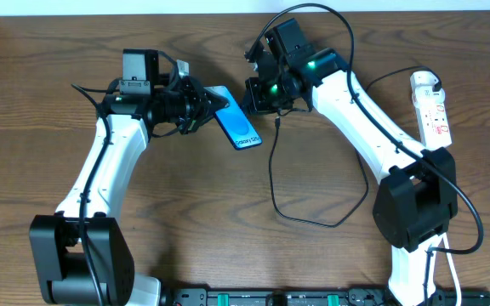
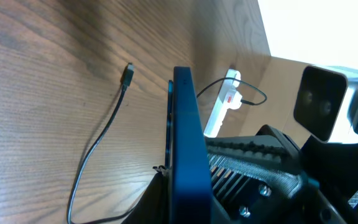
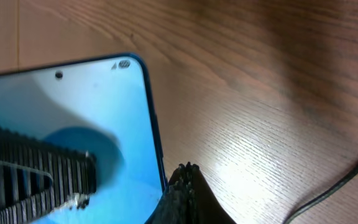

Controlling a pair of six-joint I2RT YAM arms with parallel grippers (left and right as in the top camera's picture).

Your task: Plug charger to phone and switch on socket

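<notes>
On the wooden table [image 1: 41, 127], the following items are showing.

1. The phone [image 1: 238, 129] is being held near the centre between the two arms, with its screen glowing white and cyan-blue. It is lifted clear of the wood.
2. The left gripper [image 1: 201, 106] is clamping the phone across its faces at the end nearer the left arm. One ridged finger [image 3: 36, 174] is lying over the screen.
3. The right gripper [image 3: 185, 179] is hanging just beside the phone's long edge. Its fingertips are pressing together with nothing between them.
4. The charger [image 1: 272, 174], a thin black cable, is trailing in a wide loop over the wood. Its connector tip [image 2: 128, 71] is lying loose near the phone, apart from it and touching neither gripper.
5. The socket [image 1: 430, 106], a white strip with red markings, is lying at the right side beside the right arm, well apart from the phone. Its switch position is too small to tell.
</notes>
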